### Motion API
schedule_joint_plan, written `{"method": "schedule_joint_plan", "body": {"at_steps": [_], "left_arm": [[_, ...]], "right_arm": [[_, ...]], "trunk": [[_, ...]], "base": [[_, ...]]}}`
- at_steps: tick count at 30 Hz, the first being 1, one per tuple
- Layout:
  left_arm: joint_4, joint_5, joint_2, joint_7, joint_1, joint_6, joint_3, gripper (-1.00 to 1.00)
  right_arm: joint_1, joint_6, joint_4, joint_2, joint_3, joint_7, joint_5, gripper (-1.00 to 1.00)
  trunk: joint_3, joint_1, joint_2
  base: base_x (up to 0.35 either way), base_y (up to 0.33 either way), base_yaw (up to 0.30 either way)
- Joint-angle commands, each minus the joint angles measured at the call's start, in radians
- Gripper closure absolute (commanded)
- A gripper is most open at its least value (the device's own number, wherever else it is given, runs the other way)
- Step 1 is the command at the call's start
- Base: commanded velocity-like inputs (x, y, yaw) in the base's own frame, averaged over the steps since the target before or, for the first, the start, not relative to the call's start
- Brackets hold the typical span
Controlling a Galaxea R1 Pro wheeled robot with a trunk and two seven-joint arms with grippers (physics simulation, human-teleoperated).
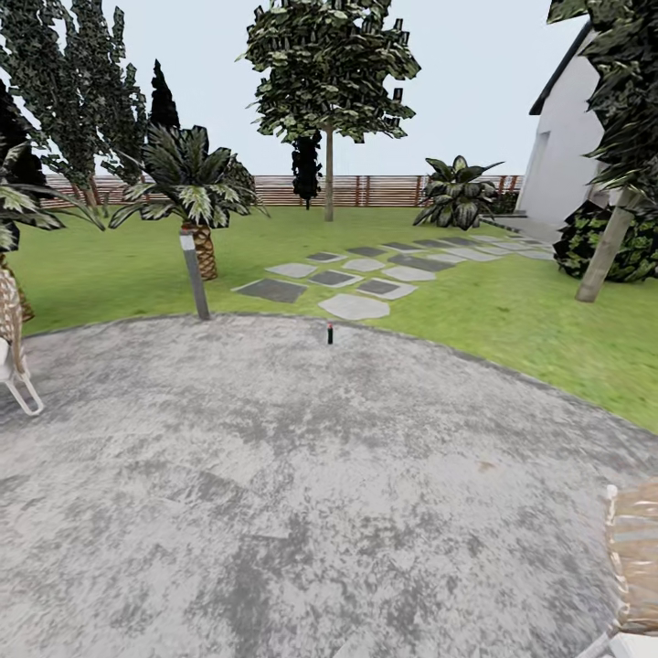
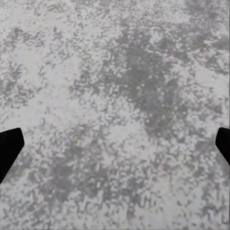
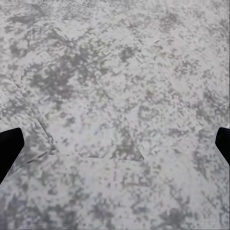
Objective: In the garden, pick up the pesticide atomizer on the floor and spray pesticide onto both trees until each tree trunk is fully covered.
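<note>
Both pincers (image 2: 115, 143) (image 3: 115, 143) spread above mottled grey paving (image 1: 274, 475); lawn (image 1: 512, 320), fence (image 1: 384, 190) beyond.

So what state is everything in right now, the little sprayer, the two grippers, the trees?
pesticide atomizer: upright on the paved floor, not picked up.
left gripper: open, empty, above bare paving.
right gripper: open, empty, above bare paving.
tree trunks: no mist visible; the right one leans.

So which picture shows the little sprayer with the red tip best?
The head view. The atomizer stands upright there, small and far off, near the far edge of the grey paving, just before the lawn. The two wrist views look down at bare paving past dark finger edges, with nothing of the sprayer to make out.
</note>
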Motion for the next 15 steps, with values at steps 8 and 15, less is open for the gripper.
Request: {"method": "schedule_joint_plan", "body": {"at_steps": [8,15], "left_arm": [[0.000,0.000,0.000,0.000,0.000,0.000,0.000,-1.00],[0.000,0.000,0.000,0.000,0.001,-0.001,0.000,-1.00]], "right_arm": [[0.000,0.000,0.003,0.000,0.002,0.000,0.000,-1.00],[0.000,0.001,0.051,0.017,0.004,0.001,-0.001,-1.00]], "trunk": [[0.000,0.000,0.000],[0.000,0.000,0.000]], "base": [[0.338,0.076,0.000],[0.338,0.076,0.000]]}}
